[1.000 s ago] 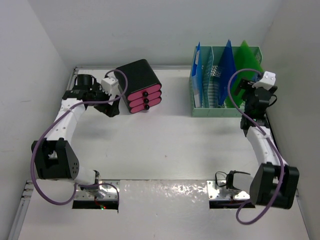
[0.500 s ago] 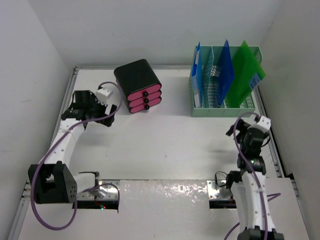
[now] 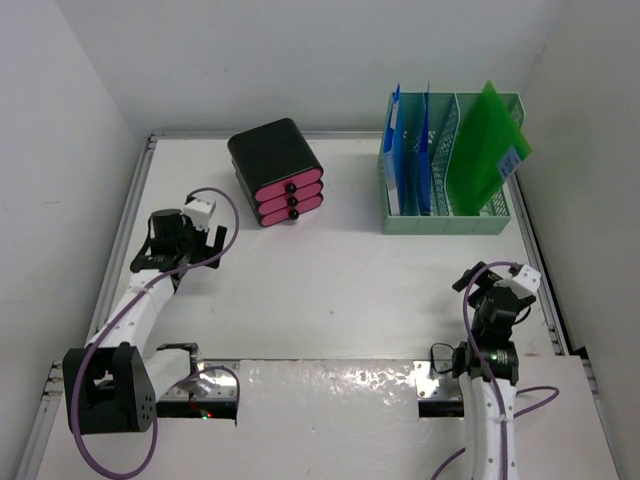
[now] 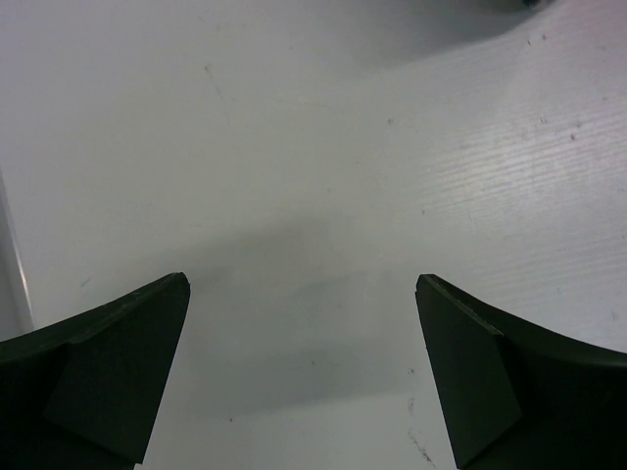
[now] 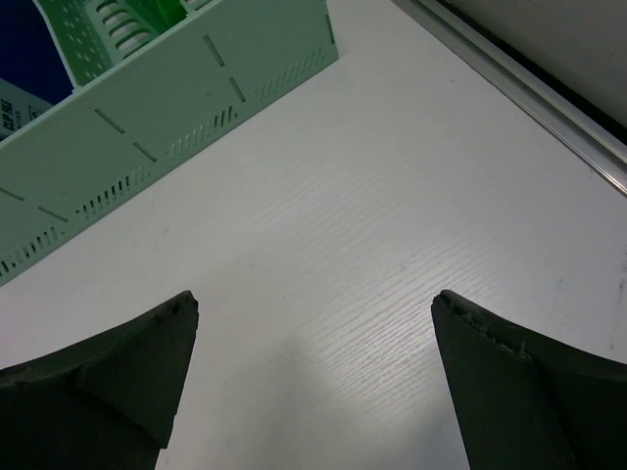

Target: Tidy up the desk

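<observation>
Desk (image 4: 313,117) lies below left pincer (image 4: 302,284), jaws spread wide.

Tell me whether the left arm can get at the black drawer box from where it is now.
Probably yes. The left gripper is open and empty over bare desk, and nothing lies between it and the black drawer box, which stands a little farther back and to its right.

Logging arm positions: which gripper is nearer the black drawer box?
Left. The left gripper sits just near-left of the black drawer box; the right gripper is far across the desk, in front of the green file rack.
</observation>
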`<state>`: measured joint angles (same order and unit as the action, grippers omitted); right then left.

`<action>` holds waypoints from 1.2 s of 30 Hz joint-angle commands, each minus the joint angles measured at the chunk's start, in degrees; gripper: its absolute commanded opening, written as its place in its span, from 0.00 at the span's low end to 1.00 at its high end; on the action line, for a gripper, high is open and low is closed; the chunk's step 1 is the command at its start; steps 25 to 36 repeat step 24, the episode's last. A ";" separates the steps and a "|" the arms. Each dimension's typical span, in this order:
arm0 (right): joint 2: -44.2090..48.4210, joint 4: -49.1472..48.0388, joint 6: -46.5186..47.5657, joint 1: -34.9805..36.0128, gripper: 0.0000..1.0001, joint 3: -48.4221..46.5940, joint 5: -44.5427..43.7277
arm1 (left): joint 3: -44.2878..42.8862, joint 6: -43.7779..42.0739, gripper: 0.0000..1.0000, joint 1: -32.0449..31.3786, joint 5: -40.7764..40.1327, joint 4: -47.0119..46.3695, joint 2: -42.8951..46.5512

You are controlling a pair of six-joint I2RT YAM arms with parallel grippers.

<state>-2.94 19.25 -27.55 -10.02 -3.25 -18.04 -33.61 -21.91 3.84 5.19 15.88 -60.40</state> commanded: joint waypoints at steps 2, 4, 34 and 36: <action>0.83 0.44 -0.92 -0.09 0.99 -0.09 -2.79 | -0.76 2.22 0.99 0.73 -4.57 -6.83 1.25; -0.22 0.88 -1.10 -0.09 0.99 -0.36 -2.88 | -0.50 2.05 0.99 0.73 -4.66 -6.83 1.51; -3.04 -0.08 -1.89 -0.09 0.99 -0.36 -1.21 | -0.85 0.73 0.98 1.79 -3.25 -5.68 0.81; -3.04 -0.08 -1.89 -0.09 0.99 -0.36 -1.21 | -0.85 0.73 0.98 1.79 -3.25 -5.68 0.81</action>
